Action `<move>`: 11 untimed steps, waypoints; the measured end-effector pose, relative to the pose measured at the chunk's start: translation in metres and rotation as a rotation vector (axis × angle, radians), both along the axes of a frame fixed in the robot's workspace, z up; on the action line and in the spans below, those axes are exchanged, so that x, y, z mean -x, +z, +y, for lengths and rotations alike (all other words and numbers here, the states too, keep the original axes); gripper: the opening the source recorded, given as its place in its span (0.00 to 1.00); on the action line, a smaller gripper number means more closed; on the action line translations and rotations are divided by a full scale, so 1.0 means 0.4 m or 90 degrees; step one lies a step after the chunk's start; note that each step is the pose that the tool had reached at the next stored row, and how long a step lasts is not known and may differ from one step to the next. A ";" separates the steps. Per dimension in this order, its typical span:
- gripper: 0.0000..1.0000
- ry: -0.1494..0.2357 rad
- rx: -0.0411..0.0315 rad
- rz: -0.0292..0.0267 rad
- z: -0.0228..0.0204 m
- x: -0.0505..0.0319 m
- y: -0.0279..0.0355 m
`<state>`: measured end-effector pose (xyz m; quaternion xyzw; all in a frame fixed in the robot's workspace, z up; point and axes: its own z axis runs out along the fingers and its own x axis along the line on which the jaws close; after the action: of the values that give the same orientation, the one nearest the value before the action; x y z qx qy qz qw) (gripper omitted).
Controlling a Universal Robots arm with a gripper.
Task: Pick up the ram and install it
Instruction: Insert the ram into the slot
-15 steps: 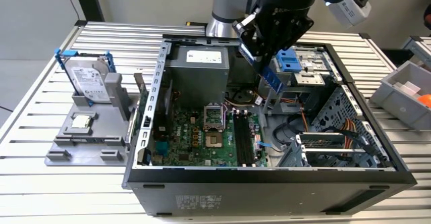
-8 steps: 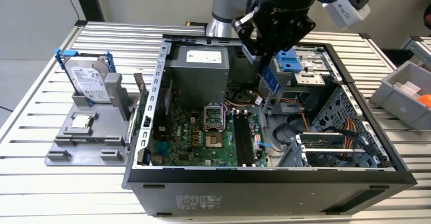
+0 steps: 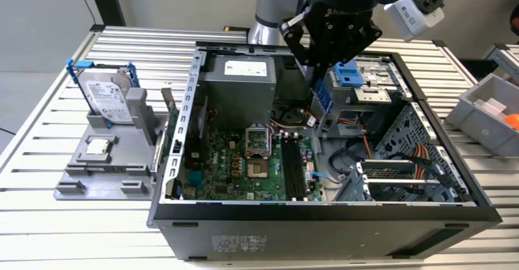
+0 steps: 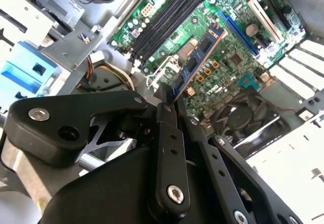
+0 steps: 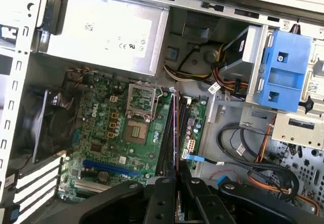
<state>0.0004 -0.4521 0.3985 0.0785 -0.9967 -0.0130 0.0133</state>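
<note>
Looking at the open case (image 3: 324, 233) on the slatted table (image 3: 48, 233), we see the gripper (image 3: 314, 69) hanging over the inside of it, clenched on one end of the ram (image 3: 322, 96). The ram is in the air. Its long side points down into the case at a slight tilt, and its free end is above the board (image 3: 231, 169), so it is not seated in anything.

In the second wrist view the two black fingers (image 4: 167, 133) pinch the stick's near end. The ram (image 4: 198, 59) reaches out from them over the green board, showing its blue face and its row of black chips. Beyond it lie the black slots (image 4: 164, 24), side by side, and a round fan (image 4: 238, 117) sits near the case wall.

In the exterior view the slots (image 3: 292, 166) run along the board, just to the exterior view's right of the socket (image 3: 257, 141). The grey supply (image 3: 239, 78) stands behind the socket.

Outside the case, to the exterior view's left, a grey stand (image 3: 77, 176) holds the drive (image 3: 109, 93) upright in its blue frame. The square silver chip (image 3: 99, 145) lies flat in front of the drive. A grey bin (image 3: 487, 115) sits at the exterior view's right.
</note>
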 end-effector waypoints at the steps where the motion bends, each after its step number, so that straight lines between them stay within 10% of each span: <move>1: 0.00 -0.002 0.0000 0.0000 0.000 0.000 0.000; 11: 0.00 -0.059 0.0000 0.0000 0.001 0.000 -0.011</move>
<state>0.0004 -0.4516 0.3942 0.0319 -0.9993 -0.0136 0.0126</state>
